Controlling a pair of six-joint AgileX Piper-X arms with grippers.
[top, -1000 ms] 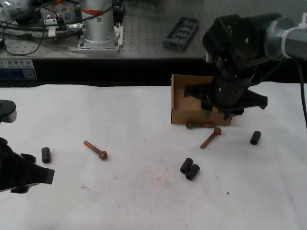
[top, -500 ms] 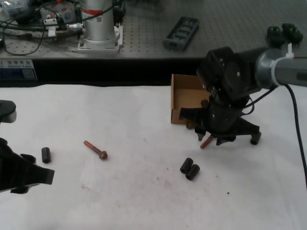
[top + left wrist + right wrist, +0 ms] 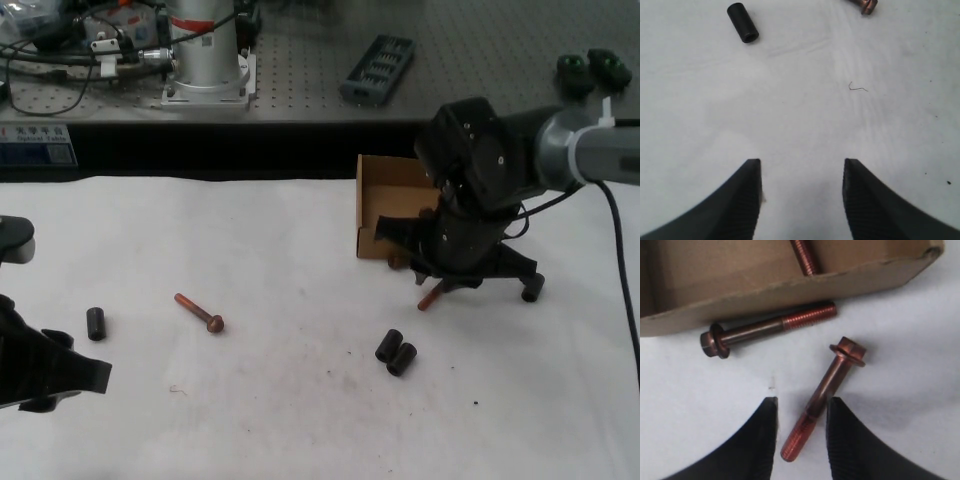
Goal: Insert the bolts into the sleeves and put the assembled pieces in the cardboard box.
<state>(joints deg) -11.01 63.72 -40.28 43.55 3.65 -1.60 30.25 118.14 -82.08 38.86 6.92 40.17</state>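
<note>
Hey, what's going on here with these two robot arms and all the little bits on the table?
The right end effector sits low over a copper bolt in front of the cardboard box. It is open and straddles the bolt's threaded end, not gripping yet. A second bolt lies against the box's front wall. The left end effector hangs open above the cloth, near a black sleeve. A pair of sleeves and another bolt lie loose on the cloth.
</note>
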